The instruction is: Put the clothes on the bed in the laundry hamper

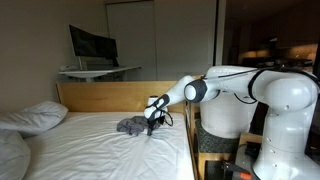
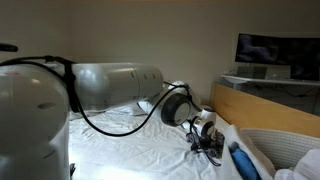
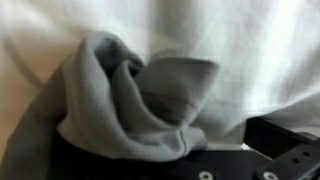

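Grey garment (image 1: 130, 125) on the bed (image 1: 90, 142) awaits grasping: claw (image 1: 151, 120) sits at it, jaws apart; closing should come next.

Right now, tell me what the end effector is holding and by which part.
Nothing is held: the end effector is open, down at the grey garment lying on the bed.

The bed (image 1: 90, 140) is lying under a rumpled white sheet (image 3: 250, 50). A crumpled grey garment (image 1: 130, 126) is sitting on it near the wooden board (image 1: 100, 95), well apart from two plump pillows (image 1: 35, 117).
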{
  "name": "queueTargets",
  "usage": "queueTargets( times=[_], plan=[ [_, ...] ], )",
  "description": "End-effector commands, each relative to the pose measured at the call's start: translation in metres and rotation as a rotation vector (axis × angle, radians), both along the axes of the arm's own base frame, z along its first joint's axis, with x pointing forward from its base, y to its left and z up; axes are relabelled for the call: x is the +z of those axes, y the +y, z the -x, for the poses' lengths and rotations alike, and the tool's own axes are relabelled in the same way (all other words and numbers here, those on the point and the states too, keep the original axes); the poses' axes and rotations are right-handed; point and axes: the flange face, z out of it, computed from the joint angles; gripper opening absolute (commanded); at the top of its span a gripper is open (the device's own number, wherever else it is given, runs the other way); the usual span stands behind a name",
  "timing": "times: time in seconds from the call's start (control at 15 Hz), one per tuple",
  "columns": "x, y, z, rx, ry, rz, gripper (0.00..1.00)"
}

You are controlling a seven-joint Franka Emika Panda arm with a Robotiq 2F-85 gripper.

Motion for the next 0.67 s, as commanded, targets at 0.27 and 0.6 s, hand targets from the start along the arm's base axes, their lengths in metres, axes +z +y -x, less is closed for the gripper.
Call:
queueTargets(
  times=[0.27, 0.6],
  plan=[
    [0.005, 0.009, -0.008, -0.037, -0.112, 0.021, 1.00],
    [0.021, 0.014, -0.011, -0.143, -0.326, -0.109, 1.00]
  ],
)
